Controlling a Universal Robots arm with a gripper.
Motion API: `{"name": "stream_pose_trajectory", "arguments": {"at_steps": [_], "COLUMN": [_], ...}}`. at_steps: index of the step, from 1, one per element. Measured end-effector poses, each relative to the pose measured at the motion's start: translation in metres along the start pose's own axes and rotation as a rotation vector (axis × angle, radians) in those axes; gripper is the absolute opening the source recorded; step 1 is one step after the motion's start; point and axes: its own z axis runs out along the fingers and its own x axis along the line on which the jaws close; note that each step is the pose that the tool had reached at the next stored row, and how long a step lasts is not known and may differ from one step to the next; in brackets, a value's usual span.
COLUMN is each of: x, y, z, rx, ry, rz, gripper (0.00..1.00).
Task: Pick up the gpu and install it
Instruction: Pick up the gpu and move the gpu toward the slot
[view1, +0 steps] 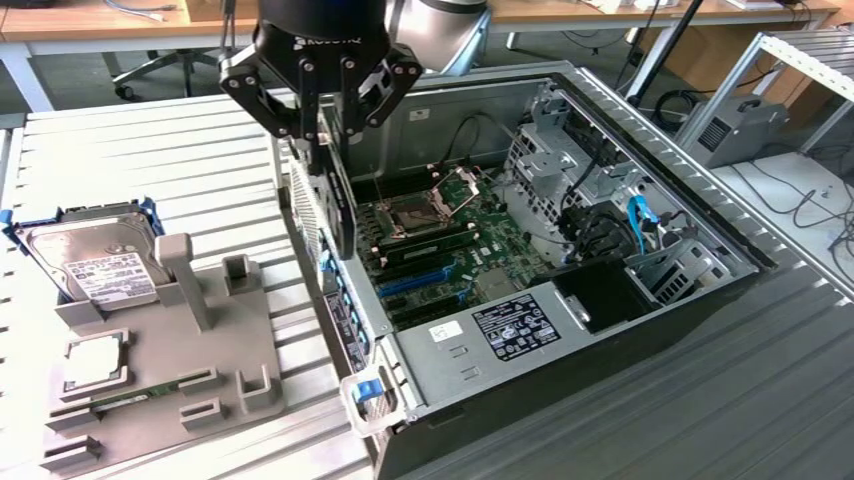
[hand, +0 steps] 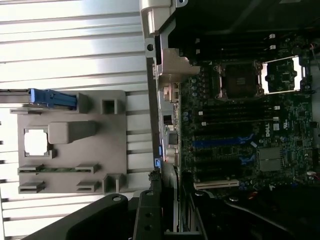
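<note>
The exterior view looks down obliquely from above at the open computer case (view1: 601, 420) and parts holder (view1: 160, 350); the wrist view faces straight down, closer, sharing both.

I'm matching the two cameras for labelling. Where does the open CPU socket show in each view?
Exterior view: the CPU socket sits on the motherboard, just to the exterior view's right of the hanging gpu.
Wrist view: the CPU socket lies on the motherboard beside its flipped-open silver lid.
Shared landmark: the blue expansion slots on the same board.
</note>
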Motion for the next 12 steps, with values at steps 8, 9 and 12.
{"name": "stream_pose_trajectory", "arguments": {"at_steps": [8, 9, 12], "x": [-0.006, -0.0069, -0.01], "y": [0.0005, 0.0005, 0.0008], "z": [0.0002, 0.0002, 0.0003], "rx": [0.0, 0.0, 0.0], "ry": [0.0, 0.0, 0.0], "rz": [0.0, 0.0, 0.0], "gripper": [0.26, 0.26, 0.26]}}
